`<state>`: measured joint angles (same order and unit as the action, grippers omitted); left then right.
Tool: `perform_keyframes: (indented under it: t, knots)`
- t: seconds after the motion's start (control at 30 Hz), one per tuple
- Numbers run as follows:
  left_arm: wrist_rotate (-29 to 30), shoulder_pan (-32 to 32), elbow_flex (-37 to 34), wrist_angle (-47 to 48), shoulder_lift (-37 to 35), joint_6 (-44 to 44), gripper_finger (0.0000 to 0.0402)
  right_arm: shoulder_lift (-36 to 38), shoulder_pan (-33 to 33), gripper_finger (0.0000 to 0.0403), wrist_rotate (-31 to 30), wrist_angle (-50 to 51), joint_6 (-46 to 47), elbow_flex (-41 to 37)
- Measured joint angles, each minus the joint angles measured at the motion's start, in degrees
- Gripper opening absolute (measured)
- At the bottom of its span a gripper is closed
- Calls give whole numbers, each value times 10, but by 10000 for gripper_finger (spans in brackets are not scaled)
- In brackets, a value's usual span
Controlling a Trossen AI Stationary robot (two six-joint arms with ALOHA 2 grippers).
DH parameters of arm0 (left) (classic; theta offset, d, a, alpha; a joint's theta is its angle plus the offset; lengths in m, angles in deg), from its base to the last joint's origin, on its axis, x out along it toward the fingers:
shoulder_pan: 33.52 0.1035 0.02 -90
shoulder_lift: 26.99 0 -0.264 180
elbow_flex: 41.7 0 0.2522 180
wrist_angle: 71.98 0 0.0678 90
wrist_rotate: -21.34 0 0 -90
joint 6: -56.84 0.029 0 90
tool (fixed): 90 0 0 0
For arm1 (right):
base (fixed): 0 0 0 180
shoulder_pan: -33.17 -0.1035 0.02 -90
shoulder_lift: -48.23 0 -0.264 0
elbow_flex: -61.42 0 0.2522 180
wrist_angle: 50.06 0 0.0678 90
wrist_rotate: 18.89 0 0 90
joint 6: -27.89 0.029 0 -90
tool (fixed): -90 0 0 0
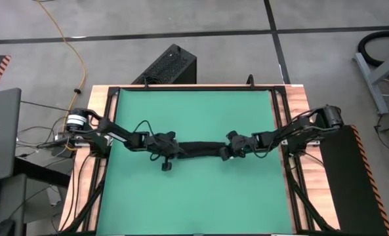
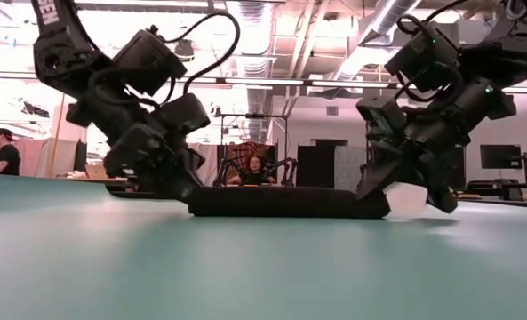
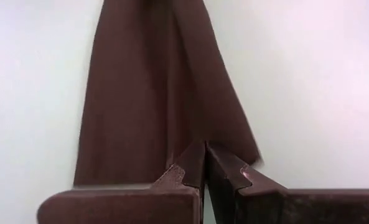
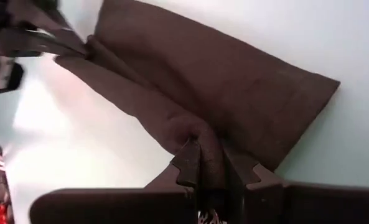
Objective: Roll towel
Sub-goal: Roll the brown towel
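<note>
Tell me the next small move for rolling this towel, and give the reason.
Probably open the left gripper and re-place it at the towel's left end, while the right keeps its pinch. It lies as a narrow strip across the mat, the left gripper shut at one end and the right gripper pinching a fold at the other.

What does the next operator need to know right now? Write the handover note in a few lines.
Left gripper: shut, at the left end of the plain black soft cloth towel; the left wrist view shows no cloth between its fingers.
Right gripper: shut on the towel, a fold of cloth pinched between its fingers.
Towel: a narrow band lying across the middle of the green table mat, stretched between the two grippers.
Done: cloth gathered into a narrow strip.
Left: whether the roll is tight cannot be told; finish it, then release.
</note>
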<state>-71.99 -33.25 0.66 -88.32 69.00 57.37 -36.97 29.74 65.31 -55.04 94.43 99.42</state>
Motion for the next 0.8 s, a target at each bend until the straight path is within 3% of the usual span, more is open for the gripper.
perform_keyframes:
  t: [0.27,0.47,0.6,0.8]
  knots:
    - [25,-13,-2,90,-127,-20,0,-1,3,48,13,24,11,1]
    - [64,-34,0,81,-195,19,0,-2,8,48,25,25,11,1]
    - [68,-41,0,45,-183,52,0,-2,10,48,28,27,11,1]
    - [59,-53,0,-27,-104,110,0,-2,10,48,36,27,19,1]
